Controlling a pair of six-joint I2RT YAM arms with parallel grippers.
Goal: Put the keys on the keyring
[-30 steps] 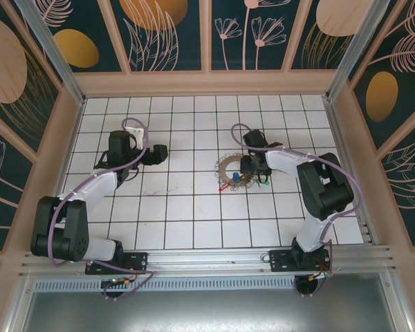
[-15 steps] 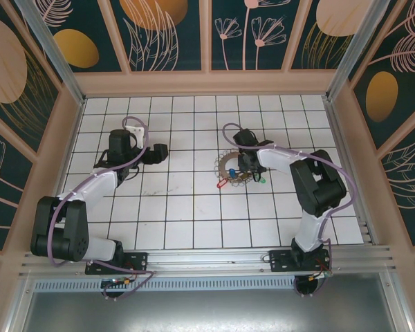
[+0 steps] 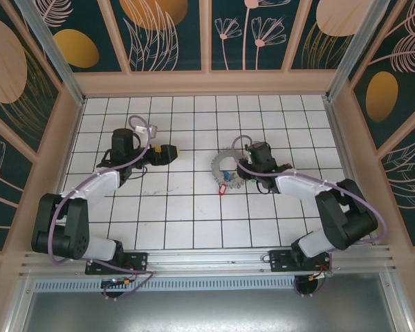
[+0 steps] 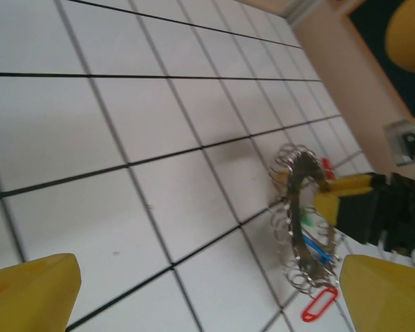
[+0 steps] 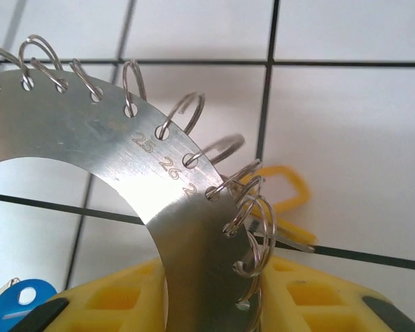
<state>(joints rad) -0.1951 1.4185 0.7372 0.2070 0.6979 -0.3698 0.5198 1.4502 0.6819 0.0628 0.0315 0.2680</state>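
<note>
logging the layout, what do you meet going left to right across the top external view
left arm's elbow → left pincer → keyring → right arm's elbow

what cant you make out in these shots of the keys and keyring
- Right wrist: the number after 25 and 26 on the keyring is half covered by a loop.
- Right wrist: the blue tag is cut by the frame edge.
- Top: the red tag is too small to tell if it hangs on a loop.
- Left wrist: the green tag is blurred, partly behind the keyring.
</note>
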